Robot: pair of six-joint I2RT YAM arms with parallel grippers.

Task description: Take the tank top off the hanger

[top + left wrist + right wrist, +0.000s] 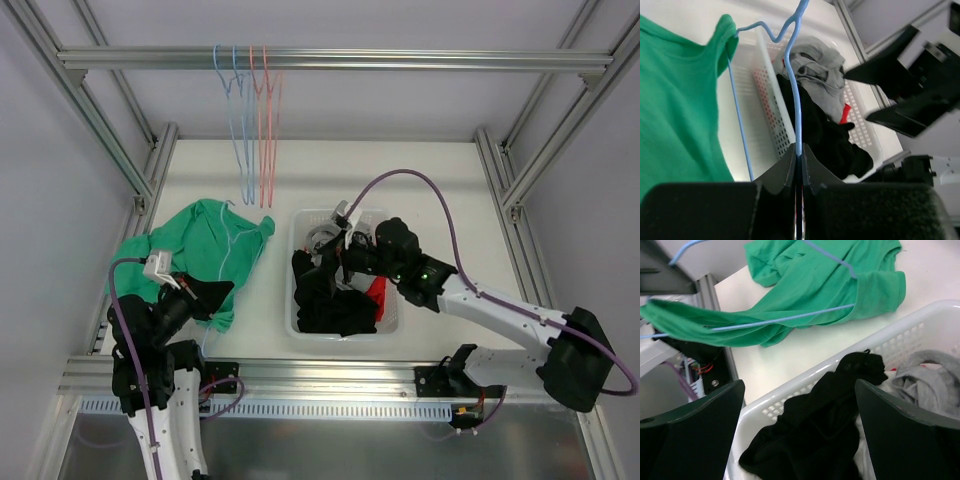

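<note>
Tank top: the green tank top point(205, 245) lies rumpled on the left part of the worktop point(400, 170), just left of the basket point(292, 300). It is still threaded on its hanger point(798, 100).
Hanger: thin light-blue wire. In the left wrist view one green strap is looped over its bent shoulder, and in the right wrist view a straight run of wire passes along a fold of the fabric.
Left end effector: the left end effector point(798, 155) has its fingers pressed together on a straight length of the blue wire. It sits at the near-left edge of the cloth.
Right end effector: the right end effector point(799, 385) has its fingers wide apart and holds nothing. It hangs over the basket, facing the tank top.
Basket: white plastic with perforated walls, standing mid-worktop. It holds black clothes point(330, 300), a gray garment point(930, 375) and a small red piece point(377, 295) (what kind of item the red one is cannot be made out).
Background: spare hangers point(255, 130), blue and red, hang from the rail point(400, 60) at the far side.
</note>
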